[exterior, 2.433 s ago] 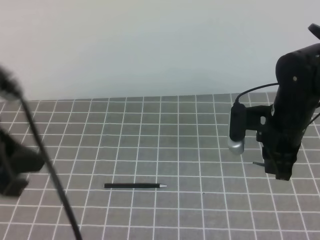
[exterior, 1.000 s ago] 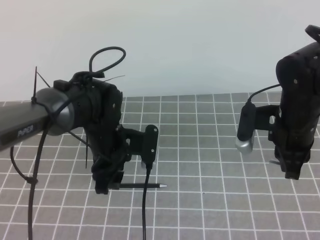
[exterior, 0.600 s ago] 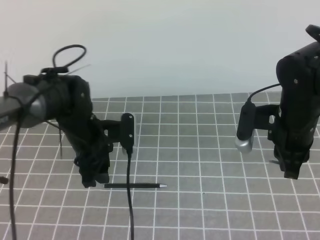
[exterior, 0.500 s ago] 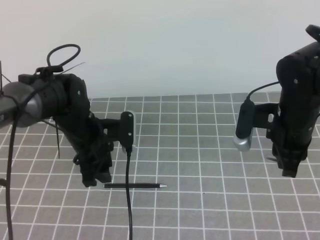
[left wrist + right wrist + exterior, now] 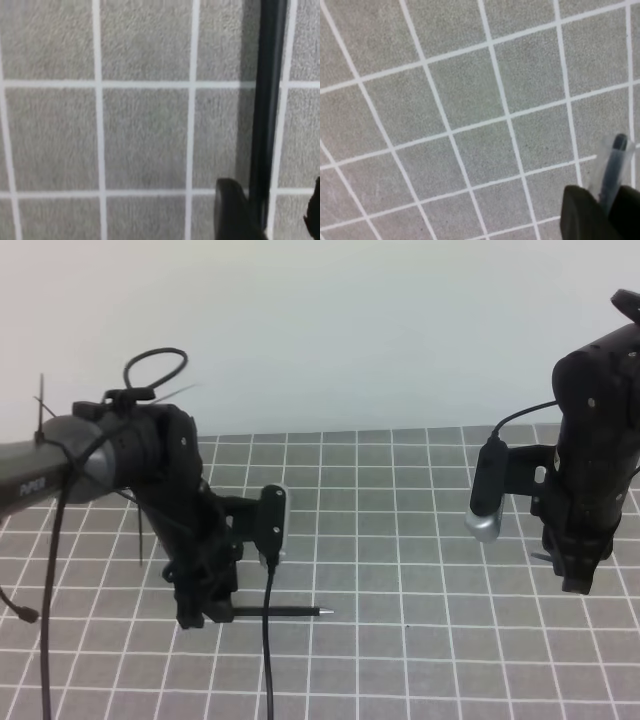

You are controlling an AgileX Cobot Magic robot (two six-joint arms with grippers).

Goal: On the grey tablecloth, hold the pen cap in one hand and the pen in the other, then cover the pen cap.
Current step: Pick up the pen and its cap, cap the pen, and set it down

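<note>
The pen (image 5: 285,611) lies flat on the grey tablecloth (image 5: 400,540), silvery tip pointing right. My left gripper (image 5: 205,615) is down at the pen's left end. In the left wrist view the pen (image 5: 267,100) runs between the two fingers (image 5: 232,212), close to the left one, with a gap on the right, so this gripper (image 5: 272,217) is open around it. My right gripper (image 5: 575,583) hangs above the cloth at the right, shut on the pen cap (image 5: 538,557). The cap (image 5: 612,165) sticks out between the right gripper's (image 5: 605,200) fingers.
A black cable (image 5: 268,660) hangs from the left wrist camera (image 5: 272,525) and crosses in front of the pen. The right wrist camera (image 5: 482,525) juts out left of the right arm. A pale wall (image 5: 320,330) stands behind the cloth.
My left arm came in from the left, swung back and forth over the pen, and now has its gripper lowered at the pen's left end. The right gripper has kept the cap, barely moving.
</note>
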